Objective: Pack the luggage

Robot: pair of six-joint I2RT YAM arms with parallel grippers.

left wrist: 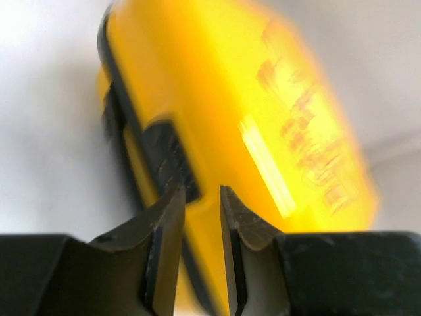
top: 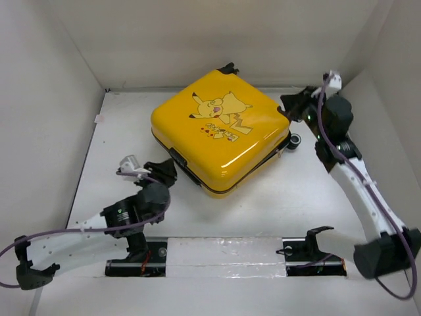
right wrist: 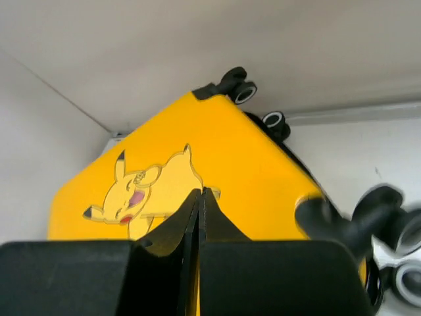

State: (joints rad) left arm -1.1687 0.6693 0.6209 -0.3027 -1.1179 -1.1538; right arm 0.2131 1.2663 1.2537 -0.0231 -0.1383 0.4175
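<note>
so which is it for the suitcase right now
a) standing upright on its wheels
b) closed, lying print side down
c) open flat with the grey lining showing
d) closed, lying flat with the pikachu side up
d: the luggage lies flat with its two shells shut together and the pikachu print facing up; no lining shows in any view.

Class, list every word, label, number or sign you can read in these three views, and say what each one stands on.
Lettering below the Pikachu print on the lid of the yellow suitcase: too small to read from the top camera.
The same lettering in the left wrist view: blurred, unreadable.
No other text, number or sign shows in any view.
</note>
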